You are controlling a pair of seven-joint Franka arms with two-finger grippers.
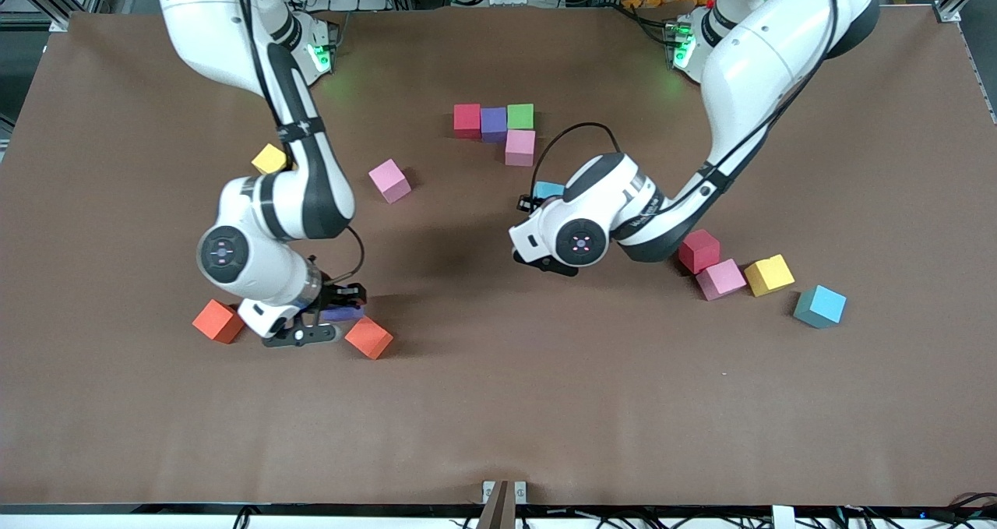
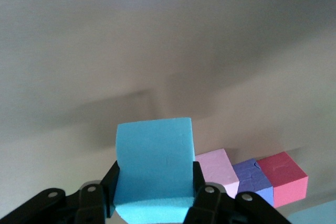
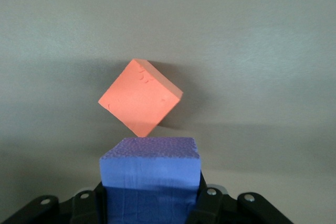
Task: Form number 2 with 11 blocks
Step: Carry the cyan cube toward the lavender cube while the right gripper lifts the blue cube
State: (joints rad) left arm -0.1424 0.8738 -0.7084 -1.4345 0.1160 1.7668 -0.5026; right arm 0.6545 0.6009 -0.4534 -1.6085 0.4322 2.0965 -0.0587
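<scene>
Four blocks (image 1: 498, 128) of the number 2 sit just past the left gripper (image 2: 155, 203), which squeezes a light blue block (image 2: 154, 174); the right gripper (image 3: 149, 203) squeezes a purple block (image 3: 150, 169) beside an orange block (image 3: 140, 97); seven remain.

Left gripper (image 2: 154, 203) clamps light blue block (image 2: 154, 174) near pink block (image 2: 216, 169).
</scene>
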